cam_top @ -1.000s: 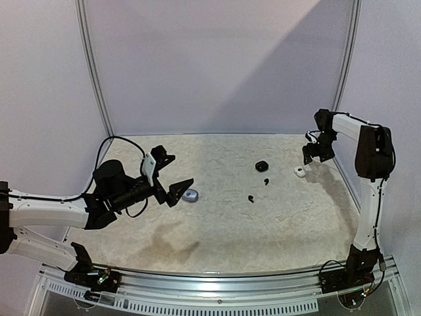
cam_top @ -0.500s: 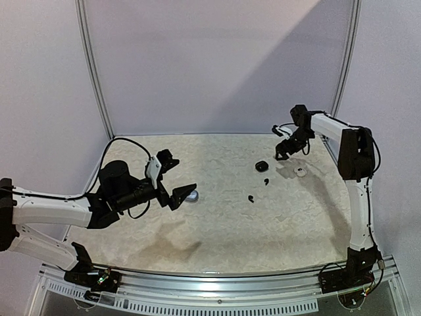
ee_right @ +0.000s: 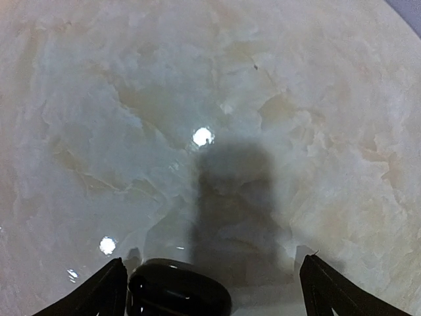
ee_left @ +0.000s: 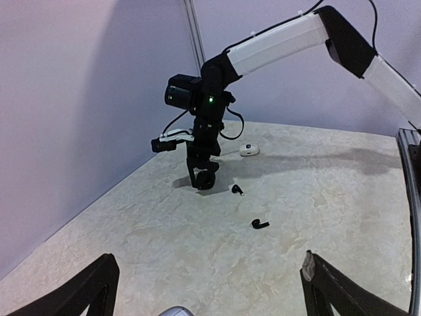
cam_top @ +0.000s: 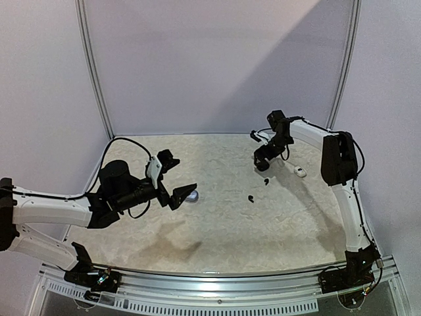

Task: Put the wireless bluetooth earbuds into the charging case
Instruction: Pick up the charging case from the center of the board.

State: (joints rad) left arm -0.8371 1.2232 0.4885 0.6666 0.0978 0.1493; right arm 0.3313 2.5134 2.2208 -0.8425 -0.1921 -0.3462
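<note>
Nearest, the left tool [cam_top: 174,176]: spread wide, pinching nothing, high over the bench [cam_top: 230,237], a pale silver case [cam_top: 192,195] below. Farther out, loose on the bench: nearer black earbud [cam_top: 250,197], then farther black earbud [cam_top: 266,181]. Beyond, the right tool [cam_top: 262,161]: spread, straddling the black charging case [ee_right: 177,289], not pinching. Rightward, a white case [cam_top: 299,172].

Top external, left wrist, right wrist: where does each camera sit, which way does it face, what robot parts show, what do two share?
Top external: above and behind the bases, looking down on the table; both arms show.
Left wrist: on the left arm, looking across the table at the right arm; own jaws at bottom corners.
Right wrist: on the right arm, facing straight down at the black case; own jaws likewise.
Both wrist views show the black case.
</note>
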